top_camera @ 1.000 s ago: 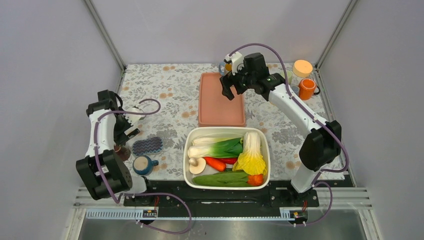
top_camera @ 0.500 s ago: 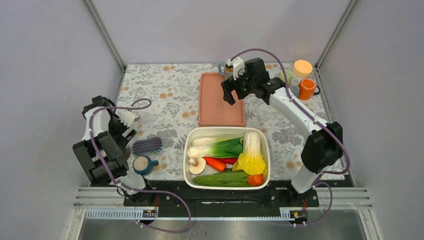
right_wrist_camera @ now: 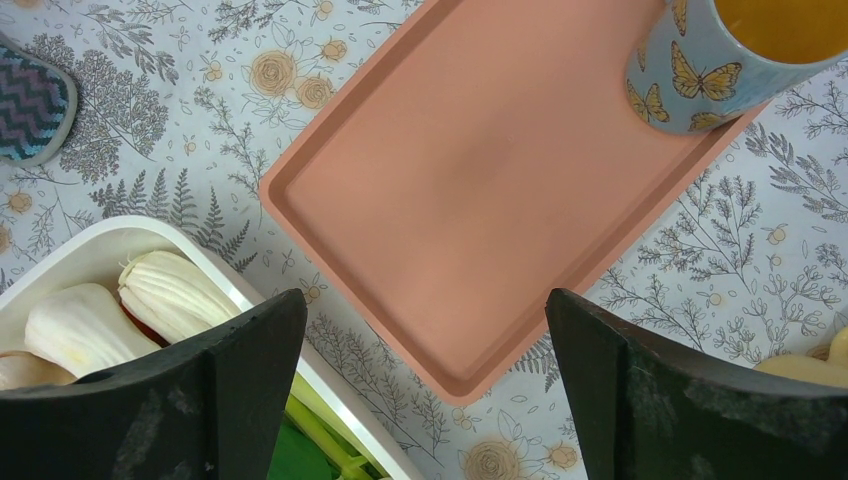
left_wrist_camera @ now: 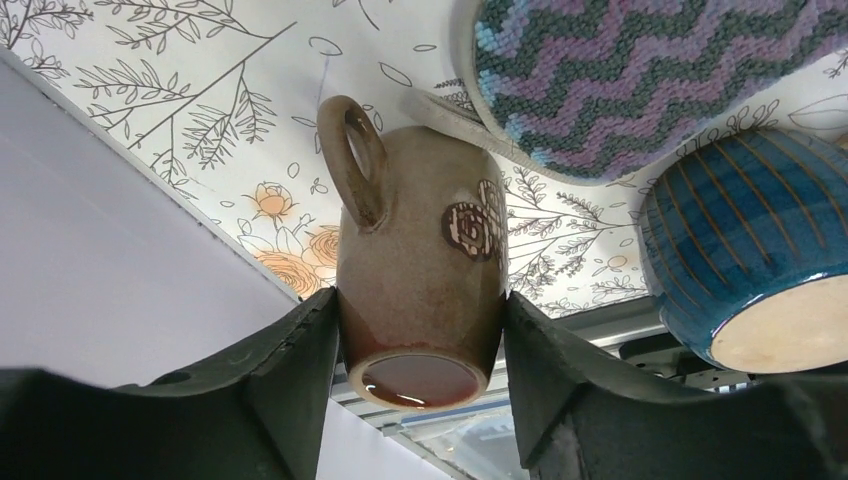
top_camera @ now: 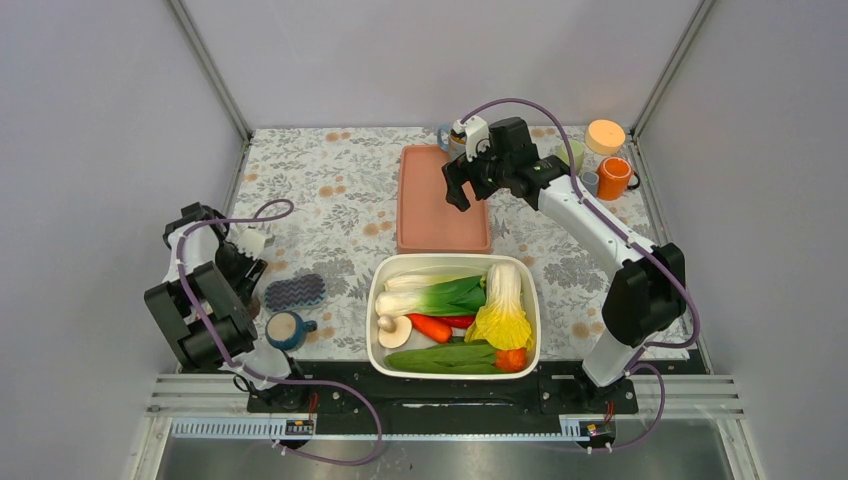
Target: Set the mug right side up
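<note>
A brown glazed mug [left_wrist_camera: 420, 260] with a loop handle stands on end on the flowered tablecloth by the left wall. One end rests on the cloth and a glossy round end faces my left wrist camera. I cannot tell whether that end is its mouth or its base. My left gripper [left_wrist_camera: 420, 315] is shut on the mug, with one finger pressed on each side of its body. In the top view the left gripper [top_camera: 246, 283] points down and the arm hides most of the mug. My right gripper [right_wrist_camera: 425, 310] is open and empty above the pink tray [right_wrist_camera: 480, 190].
A blue mug [left_wrist_camera: 750, 250] stands upside down just right of the brown mug, also in the top view [top_camera: 285, 329]. A knitted zigzag pad [left_wrist_camera: 650, 80] touches the brown mug. A white tub [top_camera: 378, 290] holds vegetables. A butterfly mug [right_wrist_camera: 715, 60] and an orange mug [top_camera: 612, 178] stand at the back.
My left arm has folded back toward the left wall and its gripper has come down around the brown mug. My right gripper shifted slightly over the pink tray.
</note>
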`<state>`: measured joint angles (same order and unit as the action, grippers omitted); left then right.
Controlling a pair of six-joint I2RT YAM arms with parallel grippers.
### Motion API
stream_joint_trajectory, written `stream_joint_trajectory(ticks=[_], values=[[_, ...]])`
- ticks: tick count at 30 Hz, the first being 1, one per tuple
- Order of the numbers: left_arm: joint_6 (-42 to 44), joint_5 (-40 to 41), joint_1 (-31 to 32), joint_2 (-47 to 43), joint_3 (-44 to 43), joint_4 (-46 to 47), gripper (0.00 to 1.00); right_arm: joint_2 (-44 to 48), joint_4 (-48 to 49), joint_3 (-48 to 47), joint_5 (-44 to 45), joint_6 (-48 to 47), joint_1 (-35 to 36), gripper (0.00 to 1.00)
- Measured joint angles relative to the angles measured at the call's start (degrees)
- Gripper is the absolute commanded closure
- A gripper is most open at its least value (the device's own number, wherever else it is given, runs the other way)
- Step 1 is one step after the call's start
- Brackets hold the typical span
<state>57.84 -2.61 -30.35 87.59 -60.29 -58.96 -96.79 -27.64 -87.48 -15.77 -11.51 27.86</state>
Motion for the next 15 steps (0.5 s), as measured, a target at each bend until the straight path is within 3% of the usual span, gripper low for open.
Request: stream_joint_trajectory(ticks=[6,15], values=[[-2.01,-0.24,-0.11,-0.11,0.0,0.24,0.99,0.0,0.0,0.04,-0.02,0.0,0.0,0.0],[-4.42,-5.35,-0.13,0.2,-1.29,-0.22,1.0,0.0,0.07,0.2,-0.46,1.11,0.0,0.01]])
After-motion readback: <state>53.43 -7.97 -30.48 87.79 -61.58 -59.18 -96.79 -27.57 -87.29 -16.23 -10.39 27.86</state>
